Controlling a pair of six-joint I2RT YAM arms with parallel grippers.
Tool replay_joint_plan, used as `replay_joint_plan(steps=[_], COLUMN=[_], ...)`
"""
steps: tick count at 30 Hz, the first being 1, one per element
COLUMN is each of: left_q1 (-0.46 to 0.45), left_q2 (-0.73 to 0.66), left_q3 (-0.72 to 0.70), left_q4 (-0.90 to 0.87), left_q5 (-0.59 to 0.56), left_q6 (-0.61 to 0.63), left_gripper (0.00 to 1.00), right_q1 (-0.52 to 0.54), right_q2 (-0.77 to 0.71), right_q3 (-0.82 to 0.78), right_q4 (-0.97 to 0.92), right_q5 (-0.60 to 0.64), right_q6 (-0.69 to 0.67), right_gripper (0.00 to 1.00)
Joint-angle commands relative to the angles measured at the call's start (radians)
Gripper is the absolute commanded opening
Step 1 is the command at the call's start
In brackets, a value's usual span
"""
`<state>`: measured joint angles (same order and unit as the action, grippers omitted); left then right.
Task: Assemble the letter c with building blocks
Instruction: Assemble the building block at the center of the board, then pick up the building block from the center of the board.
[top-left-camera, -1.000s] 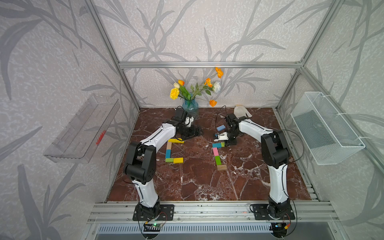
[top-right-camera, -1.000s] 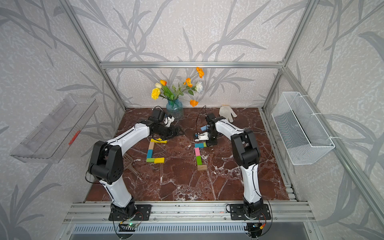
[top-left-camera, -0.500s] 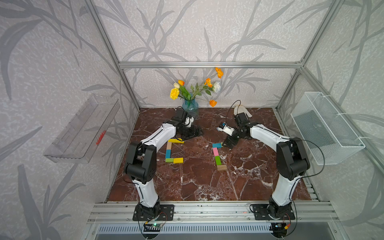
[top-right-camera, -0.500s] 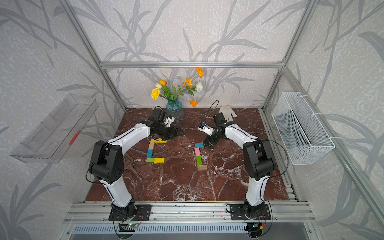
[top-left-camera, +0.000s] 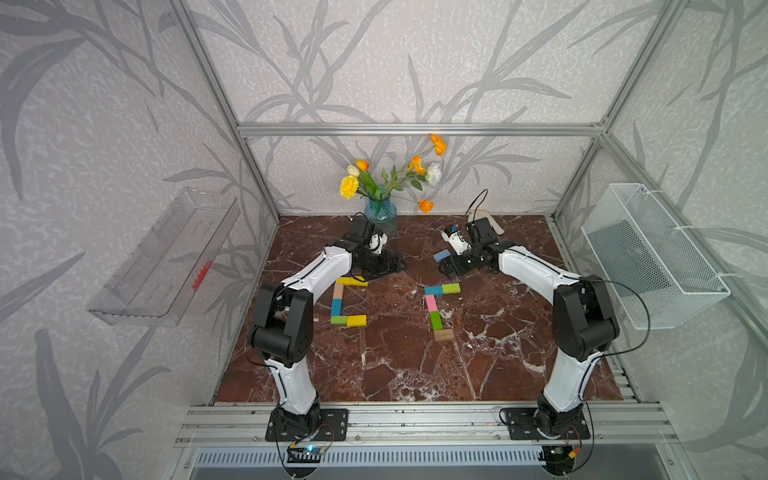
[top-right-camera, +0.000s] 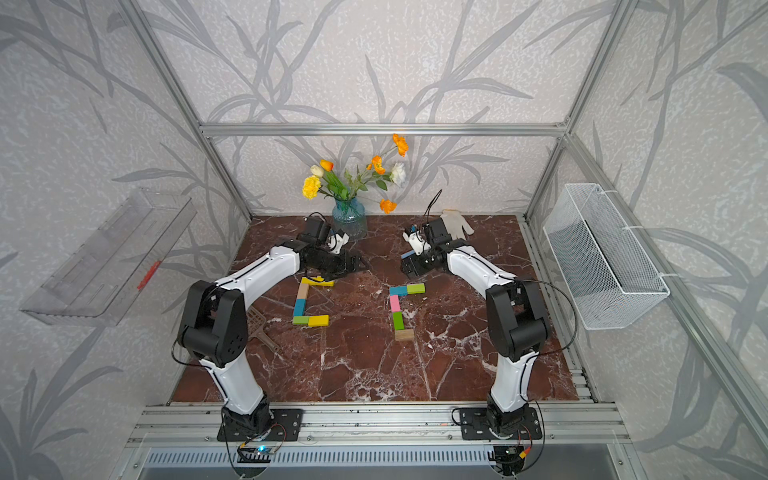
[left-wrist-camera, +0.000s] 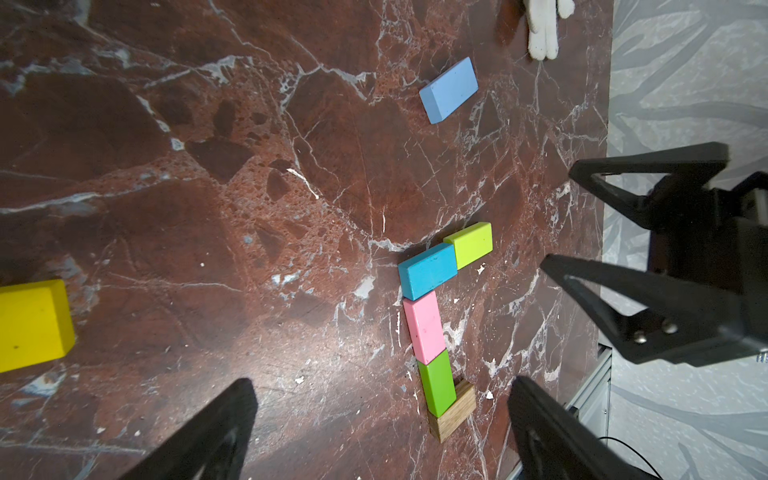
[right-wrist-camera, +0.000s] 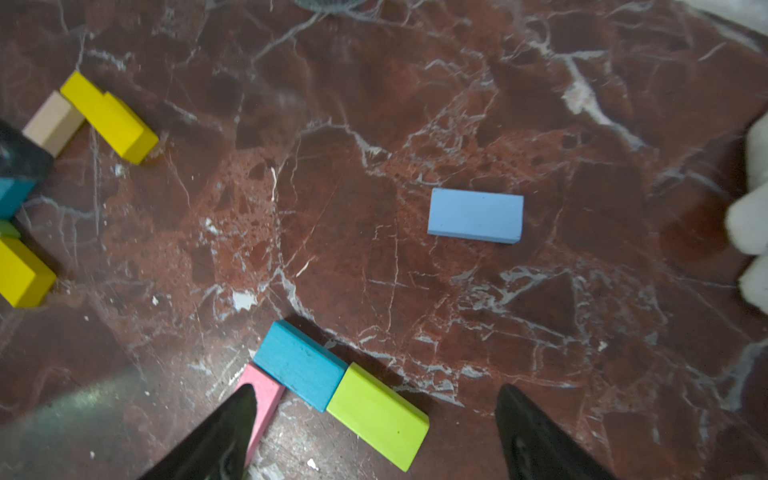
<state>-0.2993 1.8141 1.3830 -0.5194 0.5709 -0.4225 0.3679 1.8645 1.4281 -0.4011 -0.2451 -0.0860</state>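
Near my left arm, yellow, tan, blue, green and yellow building blocks (top-left-camera: 336, 307) lie as a squared letter c (top-right-camera: 298, 307). To the right, a teal block (top-left-camera: 433, 289) and a lime block (right-wrist-camera: 376, 413) form a row above a pink (left-wrist-camera: 424, 326), green and brown column. A light blue block (right-wrist-camera: 476, 215) lies loose behind them. My right gripper (right-wrist-camera: 374, 399) hovers open over the lime block, touching nothing. My left gripper (left-wrist-camera: 382, 386) is open and empty, well above the floor beside the c's top yellow block (top-left-camera: 352, 281).
A blue vase of flowers (top-left-camera: 380, 212) stands at the back centre. A white glove (top-right-camera: 457, 220) lies at the back right. A wire basket (top-left-camera: 652, 257) hangs on the right wall and a clear tray (top-left-camera: 166, 257) on the left wall.
My right gripper has opened and pulled back from the right group's top row toward the back, its elbow swinging out to the right. The left arm has not moved.
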Motion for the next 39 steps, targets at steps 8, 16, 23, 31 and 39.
replay_joint_plan(steps=[8,16,23,31,39], left_q1=[0.006,0.007,0.009,0.012,0.015], left_q2=[-0.020,-0.029,-0.035,-0.034,-0.031], left_q3=[0.004,0.003,0.003,0.002,0.001], left_q4=[0.006,0.005,0.006,0.006,0.005], left_q5=[-0.009,-0.014,-0.014,-0.013,-0.016], left_q6=[0.011,0.015,0.014,0.014,0.018], left_gripper=[0.95,0.95,0.95,0.95,0.95], right_q1=[-0.008,0.009,0.017,0.017,0.017], right_q2=[0.195,0.281,0.345,0.438,0.522], right_q3=[0.288,0.336,0.387,0.508,0.621], right_q4=[-0.199,-0.232,-0.250,-0.273,-0.351], right_q5=[0.098,0.162,0.185,0.195,0.245], right_q6=[0.566,0.871,0.947,1.006,1.057], right_gripper=[0.72,0.64,0.57,0.50,0.49])
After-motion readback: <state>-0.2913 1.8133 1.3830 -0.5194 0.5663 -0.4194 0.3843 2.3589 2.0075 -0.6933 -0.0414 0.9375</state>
